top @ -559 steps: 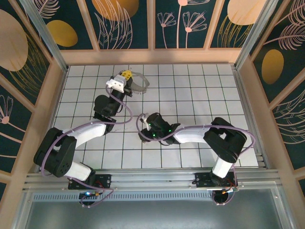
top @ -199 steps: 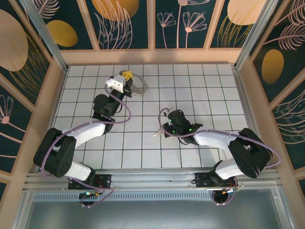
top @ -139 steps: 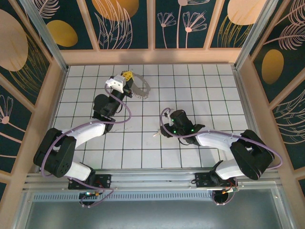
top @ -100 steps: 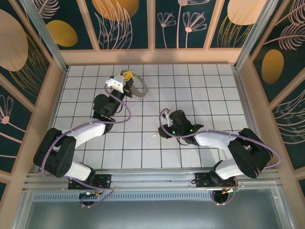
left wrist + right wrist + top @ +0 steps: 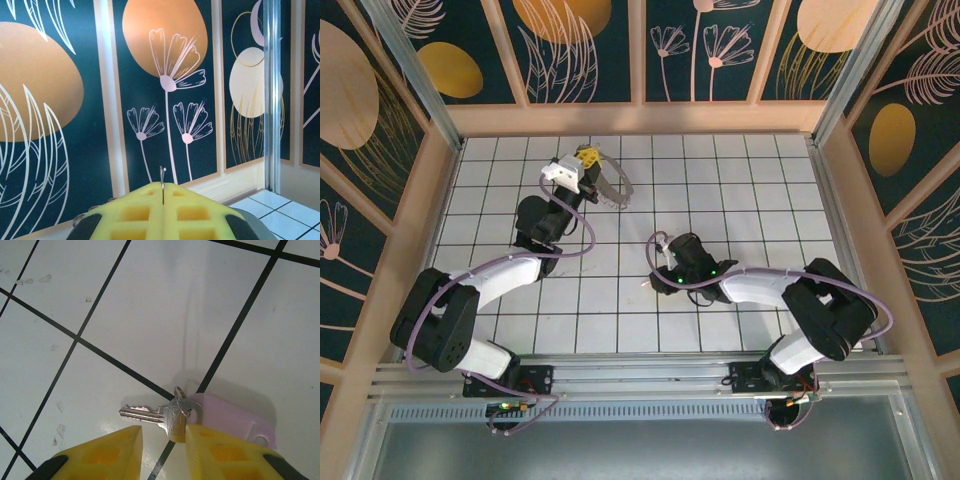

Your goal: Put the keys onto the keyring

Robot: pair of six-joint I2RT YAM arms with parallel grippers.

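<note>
Overhead, I see the key point(image 5: 645, 283) as no more than a pale speck on the white tiled floor point(image 5: 740, 190), right at the tip of the right gripper point(image 5: 657, 278), and from up there I cannot tell how the fingers stand. The right wrist camera settles it. The two yellow fingers point(image 5: 105, 452) stand apart, low over the key point(image 5: 175, 419), whose metal head lies at the gap, close against the inner edge of the finger on the picture's right. Whether it actually touches that finger I cannot tell. That close view also gives me what the top view blurs: a toothed silver blade pointing away from the lilac tag point(image 5: 232, 419), a small split ring point(image 5: 178, 391) joining the two, and a hole in the tag's far corner. The tag's lower edge is hidden behind the finger. The keyring point(image 5: 618, 190) is well apart from the key, toward the back wall and to the left of it, held at the left gripper point(image 5: 587, 157). From above I make out part of the hoop curving out from the gripper, with the rest hidden behind it. On the left wrist camera the yellow pads point(image 5: 130, 212) are pressed together, and a thin wire of the keyring point(image 5: 162, 180) stands upright out of the seam between them, in front of the painted wall panel point(image 5: 50, 100). Other parts of the hoop show on both sides behind the pads.
</note>
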